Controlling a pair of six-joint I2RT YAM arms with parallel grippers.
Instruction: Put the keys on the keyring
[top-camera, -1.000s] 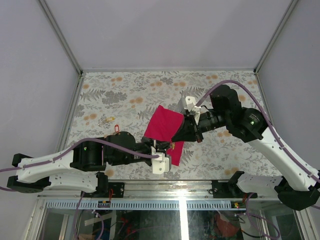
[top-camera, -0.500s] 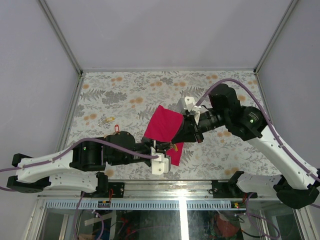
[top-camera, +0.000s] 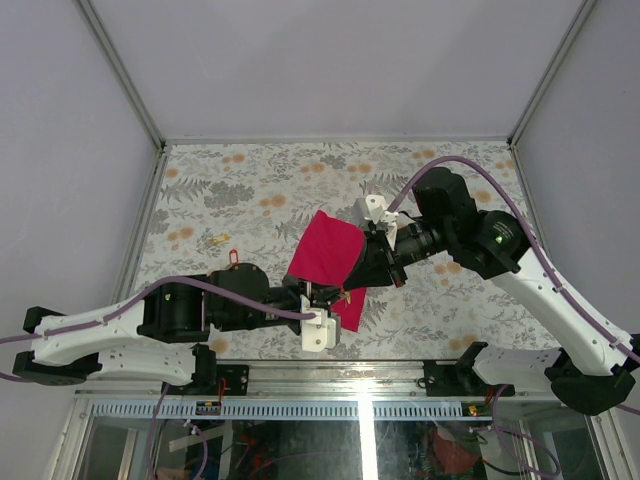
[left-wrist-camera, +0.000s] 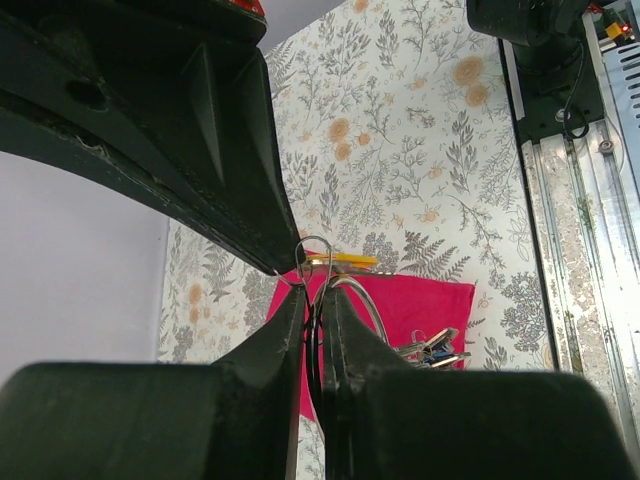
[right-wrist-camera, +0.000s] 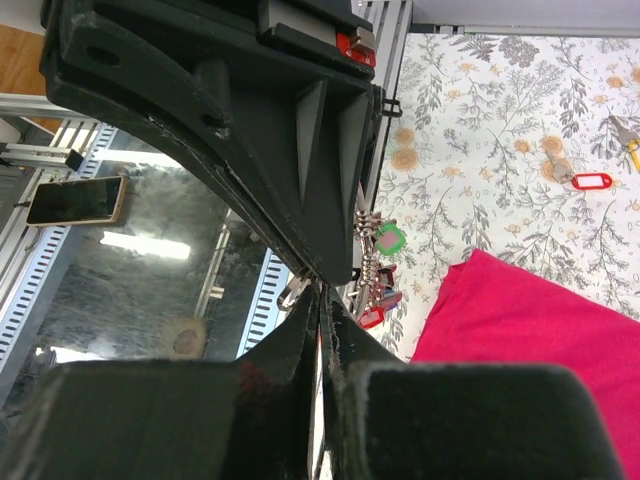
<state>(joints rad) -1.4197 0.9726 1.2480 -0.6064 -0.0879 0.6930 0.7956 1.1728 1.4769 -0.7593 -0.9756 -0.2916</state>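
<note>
Centrally, left gripper (left-wrist-camera: 312, 292) was clamped on the keyring (left-wrist-camera: 316, 243) above magenta cloth (top-camera: 325, 250); right gripper (right-wrist-camera: 322, 300) was closed, contents unclear.

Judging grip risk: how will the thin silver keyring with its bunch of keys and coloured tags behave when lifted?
Probably floppy: the thin silver keyring is pinched at its wire by the left gripper, its bunch dangling loose, so it may swing. The smooth wire could twist or slip in that grip. Likely light: small keys, plastic tags.
</note>
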